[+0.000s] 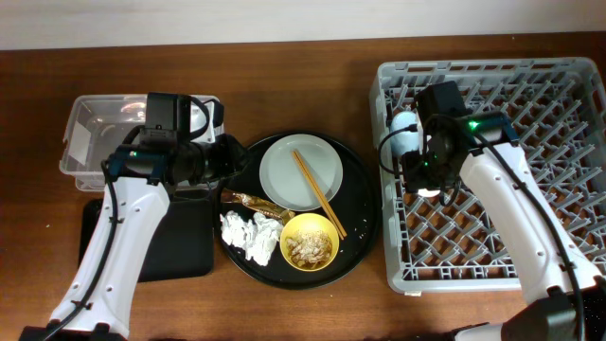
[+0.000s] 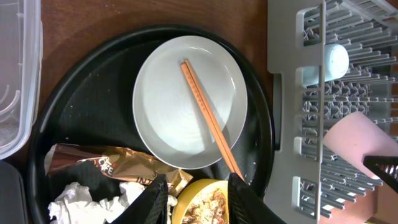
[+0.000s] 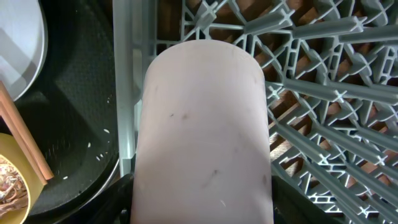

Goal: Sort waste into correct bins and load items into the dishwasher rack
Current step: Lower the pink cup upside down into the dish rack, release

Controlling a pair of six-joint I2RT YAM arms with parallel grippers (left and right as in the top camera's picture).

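My right gripper (image 1: pixel 423 180) (image 3: pixel 200 186) is shut on the small pink cup (image 3: pixel 202 124), held over the left side of the grey dishwasher rack (image 1: pixel 568 170). A light-blue cup (image 1: pixel 402 128) sits in the rack's back left. My left gripper (image 1: pixel 232 156) (image 2: pixel 197 178) hangs open and empty over the left edge of the round black tray (image 1: pixel 360 204). That tray carries the white plate (image 1: pixel 284 175) with the chopsticks (image 1: pixel 317 189) across it. It also carries the yellow bowl (image 1: pixel 311 242) of flaky scraps, white tissues (image 1: pixel 248 234) and the brown-gold wrapper (image 1: pixel 254 202).
The clear plastic tub (image 1: pixel 90 142) stands at the back left. The shallow black rectangular tray (image 1: pixel 185 242) lies in front of it, partly under my left arm. The rack's lattice wall (image 2: pixel 286 93) stands close to the round tray's right rim.
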